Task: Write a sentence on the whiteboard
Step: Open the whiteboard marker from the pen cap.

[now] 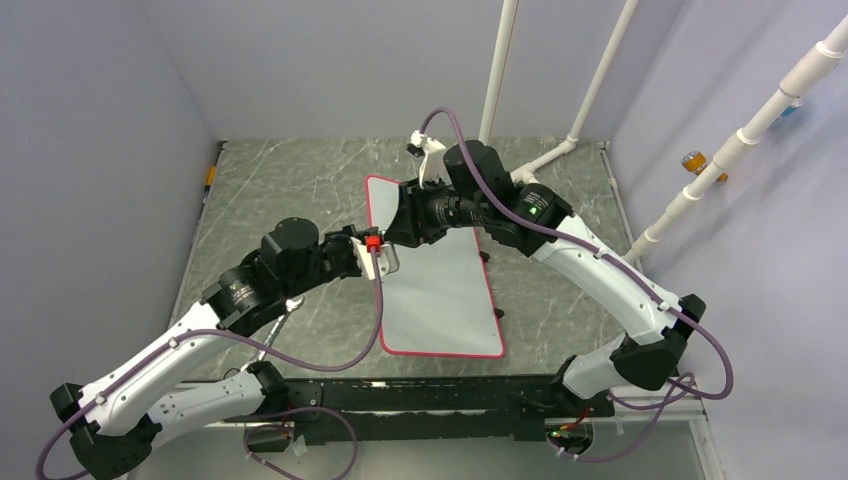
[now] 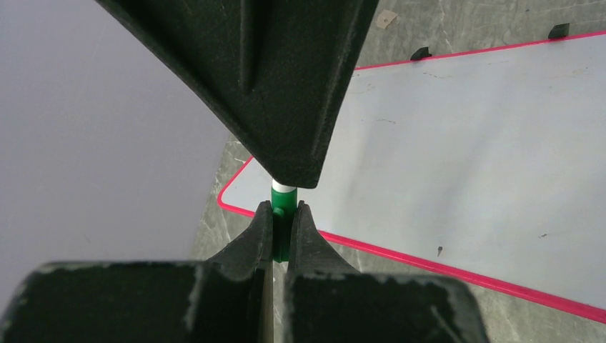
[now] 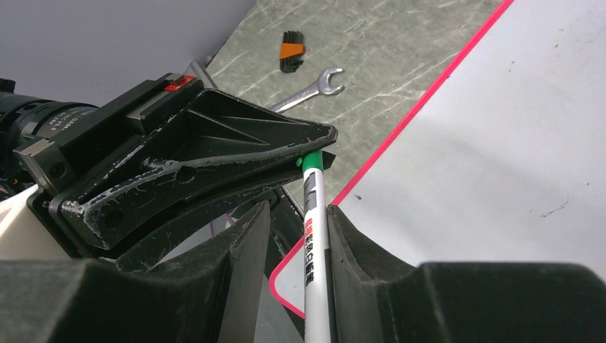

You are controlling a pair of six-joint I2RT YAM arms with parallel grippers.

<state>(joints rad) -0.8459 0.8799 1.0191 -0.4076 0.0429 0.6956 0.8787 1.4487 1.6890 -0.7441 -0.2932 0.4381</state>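
Flat white whiteboard (image 1: 445, 300): smooth, faintly glossy face with fine dark scuffs; thin red plastic-looking rim. Grey veined table (image 1: 290, 190): stone-look, matt. Black right gripper (image 3: 299, 209) fingers (image 3: 357, 250): matt, grainy plastic, edges rubbed whitish. Slim white marker (image 3: 314, 214): smooth glossy plastic, green end. Silver open-ended wrench (image 3: 307, 91): bright bare metal. White pipes (image 1: 600, 75): smooth plastic, satin sheen.

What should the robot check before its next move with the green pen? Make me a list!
1. Left gripper shut tight on the marker's green end: ok.
2. Right gripper squeezing the marker's barrel: not ok, a gap shows on one side.
3. Marker tip uncovered: cannot tell, that end is hidden.
4. Whiteboard lying flat: ok.
5. Whiteboard free for writing: ok, only tiny specks.
6. Wrench off the whiteboard: ok.
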